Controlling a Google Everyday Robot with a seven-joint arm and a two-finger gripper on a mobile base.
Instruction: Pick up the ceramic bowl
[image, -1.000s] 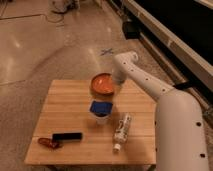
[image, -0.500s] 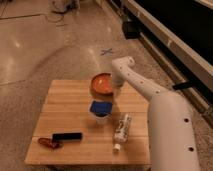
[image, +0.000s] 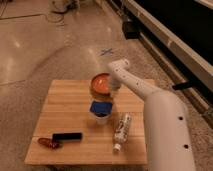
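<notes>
Now, gripper: the white arm's gripper sits at the right edge of the round, glossy orange-red ceramic bowl
Bowl: at the far side of the light wooden table, just left of the gripper
Cup: small white cup with a blue top — just nearer than the bowl, close below the gripper
Bottle: white bottle lying on its side, nearer and right
Others: black bar-shaped object and dark red item — close together, near-left corner
</notes>
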